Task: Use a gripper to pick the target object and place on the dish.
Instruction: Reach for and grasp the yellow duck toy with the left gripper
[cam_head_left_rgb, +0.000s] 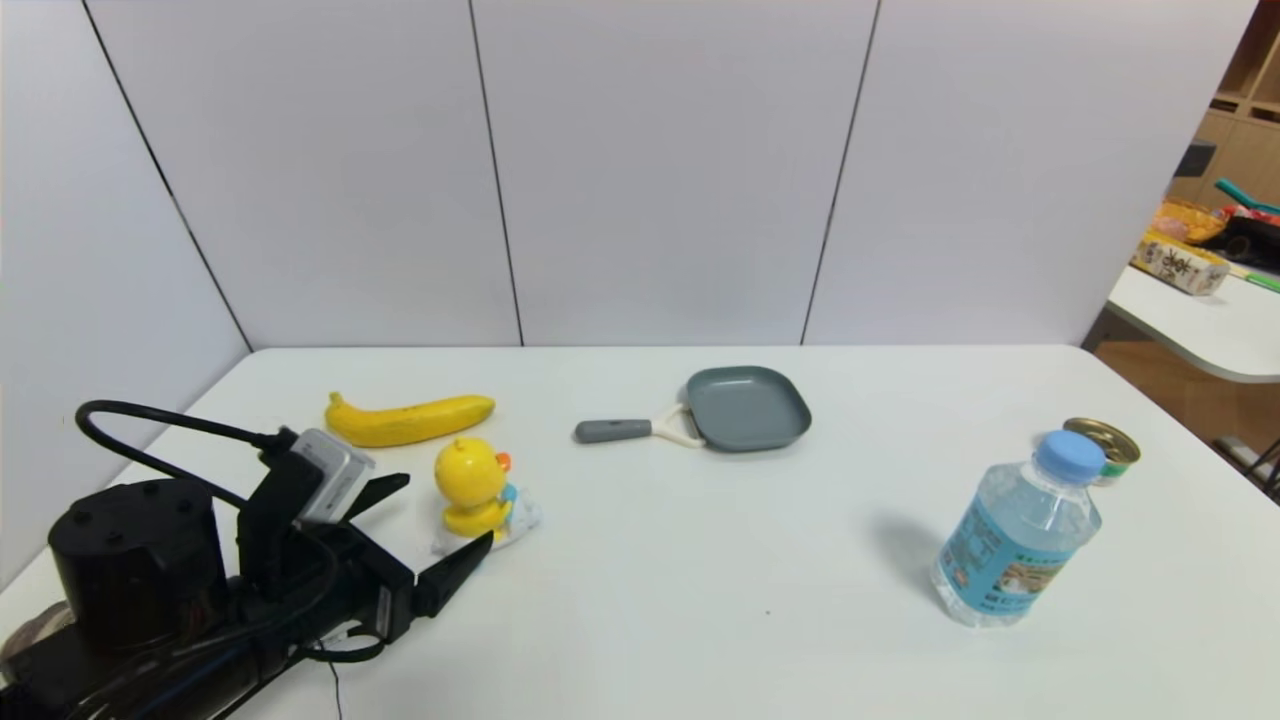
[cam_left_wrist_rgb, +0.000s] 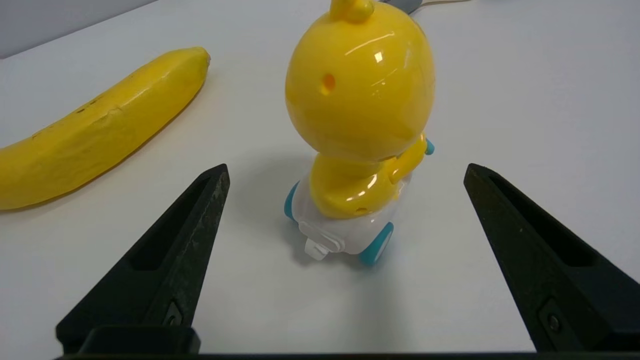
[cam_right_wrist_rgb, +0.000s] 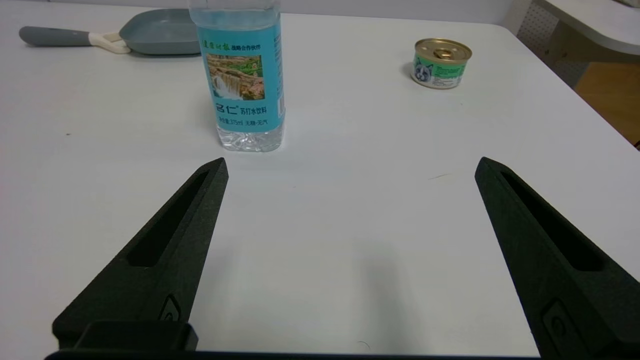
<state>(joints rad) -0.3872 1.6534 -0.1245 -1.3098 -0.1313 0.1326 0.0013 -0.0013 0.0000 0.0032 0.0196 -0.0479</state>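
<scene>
Nearest you, at the desk's (cam_head_left_rgb: 640, 620) near left corner, your left hand (cam_head_left_rgb: 447, 512) hangs low over the surface with its jaws spread wide and nothing between them. The two black fingertips (cam_left_wrist_rgb: 215, 182) sit on either side of the duck toy (cam_head_left_rgb: 473, 492), just short of it and not touching it. The duck stands upright on its white cart with blue wheels, back of the head toward the wrist camera, orange beak toward the desk's right edge. It is still on the desk, near the left edge.

Your right hand (cam_right_wrist_rgb: 350, 167) is parked over the desk's near right part, jaws also wide and empty, pointing level across the desk.

Just beyond it stands the water bottle (cam_head_left_rgb: 1018, 530), upright, blue cap on, near the right edge. A little farther back and beside it sits the gold-lidded tin can (cam_head_left_rgb: 1103, 450).

Behind the duck, toward the far left corner, the banana (cam_head_left_rgb: 408, 419) lies flat, close to the duck but apart from it.

Farthest out, around the middle of the desk toward the far edge, the dish (cam_head_left_rgb: 748, 408) lies empty, its grey handle pointing toward the left edge, well apart from the duck.
</scene>
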